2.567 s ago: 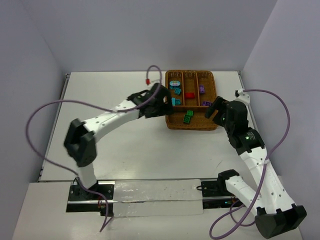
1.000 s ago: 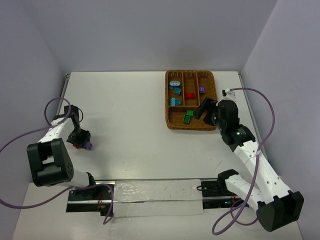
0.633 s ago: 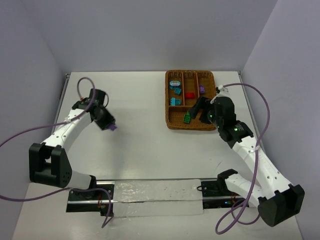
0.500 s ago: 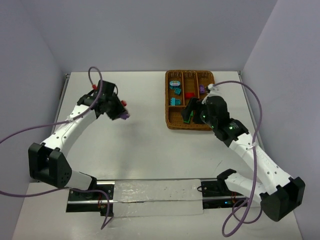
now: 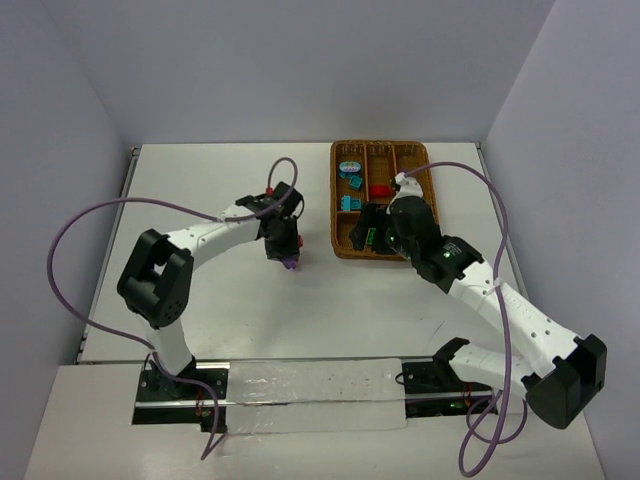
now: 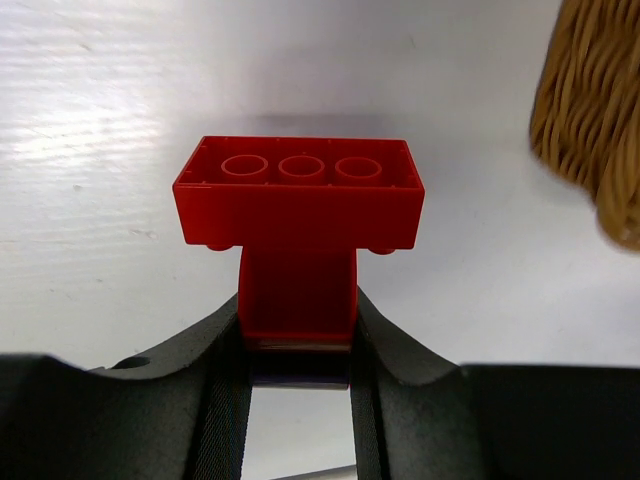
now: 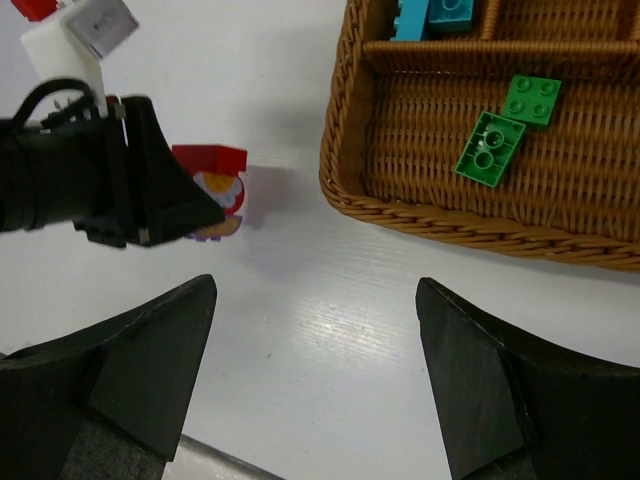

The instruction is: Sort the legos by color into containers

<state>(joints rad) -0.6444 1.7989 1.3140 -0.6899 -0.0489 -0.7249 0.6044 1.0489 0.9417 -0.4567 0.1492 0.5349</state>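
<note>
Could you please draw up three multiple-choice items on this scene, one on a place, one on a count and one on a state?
1. Relative to the brown woven wicker tray, where is the red studded plastic brick?
A) inside its wide slot
B) to its left, over the white table
C) to its right

2. How many green studded bricks lie in the tray's wide slot?
A) one
B) two
C) four

3. What is the state of the right claw?
A) open and empty
B) shut on a green brick
C) shut on a teal brick

Answers: 1 B, the left claw holds it outside the tray's left wall. 2 B, the right wrist view shows two there. 3 A, its fingers stand wide apart with nothing between them.
</note>
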